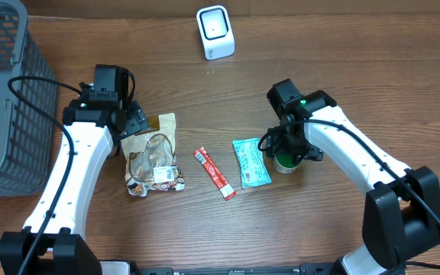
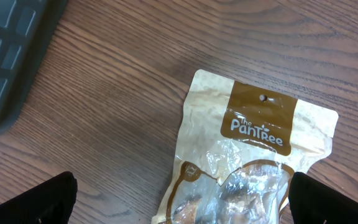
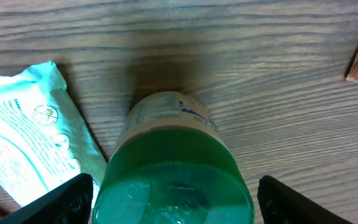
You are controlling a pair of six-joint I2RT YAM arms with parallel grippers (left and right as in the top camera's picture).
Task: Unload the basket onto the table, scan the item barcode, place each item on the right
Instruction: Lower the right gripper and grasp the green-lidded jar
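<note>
Right of centre in the overhead view, the right tool (image 1: pixel 285 147) hangs straight down over a green-capped bottle (image 1: pixel 285 162) that stands upright on the bench (image 1: pixel 342 69). Seen from its wrist, the two fingers (image 3: pixel 61 205) are spread wide, one on each side of the cap and close to its rim. Whether the pads actually press on it, I cannot tell.

Just beside the bottle, toward frame left, lies a teal packet (image 1: pixel 250 162), and past that a red stick pack (image 1: pixel 215 173). The scanner (image 1: pixel 215 32) stands well apart at the top centre of the frame, so from the bottle it lies up and to the left. My guess is that the bottle has to be lifted and carried that way, with its label wall turned to the scanner's face.

At frame left, the left tool (image 1: pixel 132 122) hovers released and empty over a snack pouch (image 1: pixel 153 156), about as far from the scanner as the right one.
</note>
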